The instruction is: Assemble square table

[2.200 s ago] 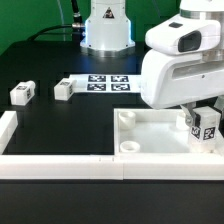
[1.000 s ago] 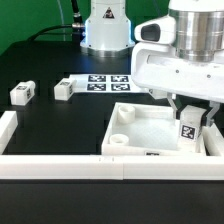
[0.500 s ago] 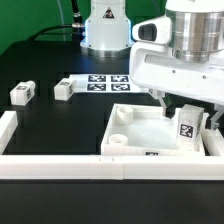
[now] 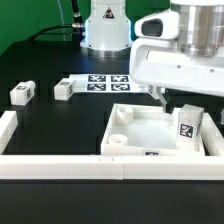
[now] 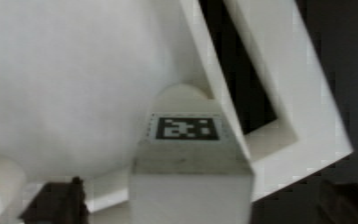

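The white square tabletop [image 4: 150, 128] lies tray-like against the front border wall, with a round socket [image 4: 116, 141] at its near corner on the exterior view's left. One white tagged leg [image 4: 187, 124] stands upright in its corner on the exterior view's right. My gripper [image 4: 188, 106] hovers just above that leg, open, with a finger on each side and not touching it. In the wrist view the leg [image 5: 186, 150] shows between the dark fingertips [image 5: 60, 200] with gaps. Two more legs [image 4: 22, 93] [image 4: 64, 89] lie on the exterior view's left.
The marker board [image 4: 105, 82] lies at the back centre, in front of the robot base [image 4: 107, 28]. A long white border wall [image 4: 60, 166] runs along the front, and a short one [image 4: 8, 125] stands on the exterior view's left. The table surface is black.
The tabletop slid toward the exterior view's left, then stopped. My gripper has let go of the leg and risen a little; the leg stays standing in the corner.
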`<control>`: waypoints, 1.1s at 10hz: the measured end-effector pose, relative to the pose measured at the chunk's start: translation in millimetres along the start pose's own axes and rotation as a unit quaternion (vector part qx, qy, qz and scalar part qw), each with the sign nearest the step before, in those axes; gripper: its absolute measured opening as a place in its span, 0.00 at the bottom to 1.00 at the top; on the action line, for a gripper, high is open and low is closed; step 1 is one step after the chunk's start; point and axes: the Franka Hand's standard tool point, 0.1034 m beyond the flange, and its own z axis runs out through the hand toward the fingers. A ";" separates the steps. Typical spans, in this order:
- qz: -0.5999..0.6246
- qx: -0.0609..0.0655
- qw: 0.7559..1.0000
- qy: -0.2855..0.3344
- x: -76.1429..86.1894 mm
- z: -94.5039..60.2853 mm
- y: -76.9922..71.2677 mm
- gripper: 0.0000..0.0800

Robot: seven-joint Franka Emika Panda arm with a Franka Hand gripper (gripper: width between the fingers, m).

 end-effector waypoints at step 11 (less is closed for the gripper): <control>-0.026 0.004 1.000 -0.004 -4.6 -3.1 2.8 0.81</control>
